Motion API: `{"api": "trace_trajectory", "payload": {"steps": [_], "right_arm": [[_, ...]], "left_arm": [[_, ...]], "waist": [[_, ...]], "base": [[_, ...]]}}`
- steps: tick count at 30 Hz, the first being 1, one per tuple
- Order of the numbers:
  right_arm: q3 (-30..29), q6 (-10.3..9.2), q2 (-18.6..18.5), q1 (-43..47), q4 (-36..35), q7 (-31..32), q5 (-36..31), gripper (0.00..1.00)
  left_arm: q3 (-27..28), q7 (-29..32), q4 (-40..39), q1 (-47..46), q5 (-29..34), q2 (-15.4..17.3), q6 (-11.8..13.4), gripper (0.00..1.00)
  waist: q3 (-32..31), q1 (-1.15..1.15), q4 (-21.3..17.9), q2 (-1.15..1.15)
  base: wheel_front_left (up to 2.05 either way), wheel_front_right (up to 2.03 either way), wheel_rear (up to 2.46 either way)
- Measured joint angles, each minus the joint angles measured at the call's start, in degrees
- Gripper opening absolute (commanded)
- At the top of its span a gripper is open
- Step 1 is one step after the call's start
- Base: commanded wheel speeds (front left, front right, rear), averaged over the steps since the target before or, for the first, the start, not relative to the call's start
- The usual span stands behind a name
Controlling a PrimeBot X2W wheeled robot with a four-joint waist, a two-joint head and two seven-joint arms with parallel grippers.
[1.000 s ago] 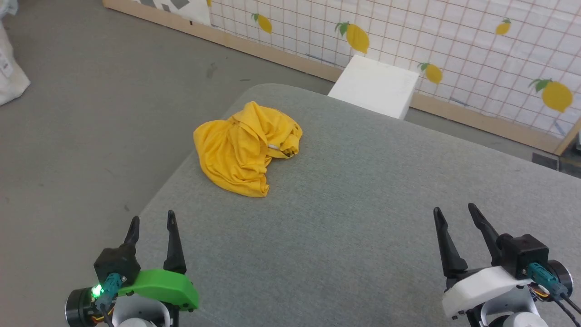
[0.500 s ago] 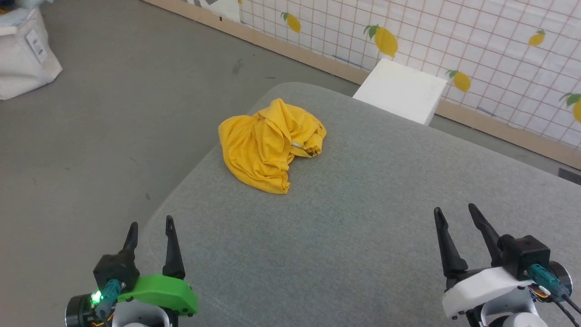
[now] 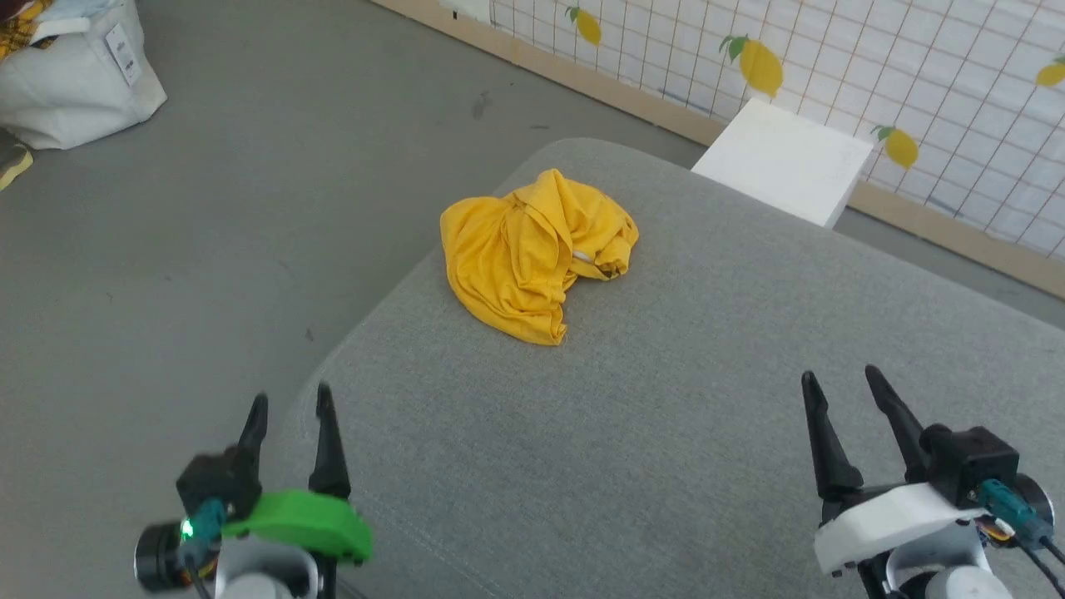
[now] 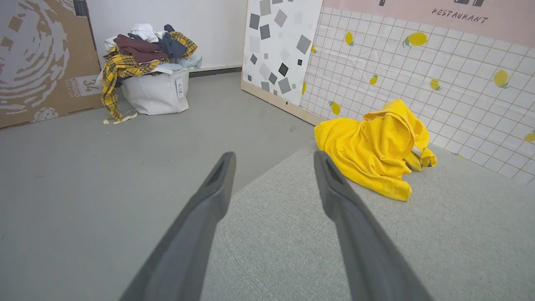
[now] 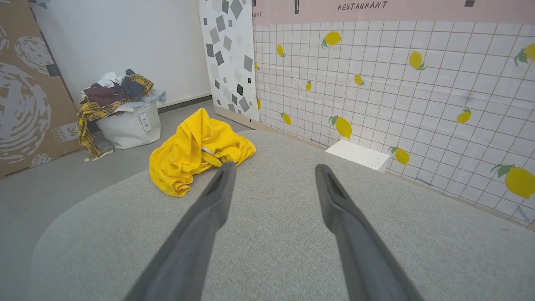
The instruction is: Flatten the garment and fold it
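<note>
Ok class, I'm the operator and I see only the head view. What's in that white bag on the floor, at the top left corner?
Observer: The white bag is heaped with clothes; a yellow plaid shirt hangs over its side.
Operator: What's next to it?
Observer: A brown cardboard panel printed with white swirls.
Operator: Anything above the lemon tiles?
Observer: A pink strip lettered RESTAURANT.

Grey floor [image 3: 208, 216], lemon-printed tiled wall [image 5: 397, 83], white box [image 3: 782, 158], laundry bag [image 4: 154, 94], cardboard [image 4: 37, 58].
</note>
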Motion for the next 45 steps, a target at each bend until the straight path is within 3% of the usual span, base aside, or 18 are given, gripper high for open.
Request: {"api": "trace_trajectory", "payload": {"steps": [12,17,22,26,32,38,39,40,41,45], "right_arm": [[0.9,0.0,0.1,-6.7,-4.3,1.5,-2.8,1.0],[2.2,0.0,0.1,-9.7,-4.7,1.6,-3.3,1.0],[3.4,0.0,0.1,-13.3,-4.5,0.7,-3.2,1.0],[3.7,0.0,0.1,-14.9,-3.5,-0.5,-2.6,1.0],[3.7,0.0,0.1,-16.0,-1.1,-2.8,-1.2,1.0],[3.5,0.0,0.0,-16.1,0.9,-4.1,-0.5,1.0],[3.5,0.0,0.1,-16.1,1.3,-4.3,-0.3,1.0],[3.5,0.0,0.1,-16.1,1.5,-4.4,0.0,1.0],[3.4,0.0,0.0,-16.1,2.0,-4.6,0.2,1.0],[2.8,0.0,0.0,-15.6,3.8,-5.4,0.7,1.0]], "left_arm": [[-2.4,12.7,9.2,-30.5,-6.9,1.9,-7.9,1.0],[-1.6,23.0,14.4,-43.1,-10.3,5.3,-10.6,1.0],[0.5,34.6,18.5,-50.4,-13.6,9.6,-10.7,1.0],[2.2,42.7,20.7,-51.6,-16.1,11.8,-8.4,1.0],[3.6,56.9,22.5,-47.5,-17.4,14.6,-1.2,1.0],[5.3,62.8,20.0,-41.5,-19.1,16.2,3.5,1.0],[5.4,63.2,19.3,-40.7,-19.1,16.9,3.6,0.96],[5.5,63.2,18.4,-40.1,-19.1,17.5,3.6,0.42],[5.6,62.5,17.4,-39.4,-19.0,18.0,3.6,0.0],[5.1,47.6,14.1,-37.0,-14.6,18.8,0.8,0.0]], "waist": [[8.6,0.0,-2.7,0.0],[13.9,0.0,-6.4,0.0],[19.1,0.01,-11.5,0.0],[22.6,0.01,-15.8,0.0],[27.2,0.01,-22.3,0.0],[30.0,0.0,-27.3,0.0],[30.3,0.01,-27.9,0.0],[30.4,0.01,-28.4,0.0],[30.3,0.0,-28.9,0.0],[27.9,0.01,-29.9,0.0]], "base": [[0.0,0.0,0.0],[0.0,0.0,0.0],[0.0,0.0,0.0],[0.0,0.0,0.0],[0.0,0.0,0.0],[0.0,0.0,0.0],[0.0,0.0,0.0],[0.0,0.0,0.0],[0.0,0.0,0.0],[0.0,0.0,0.0]]}}
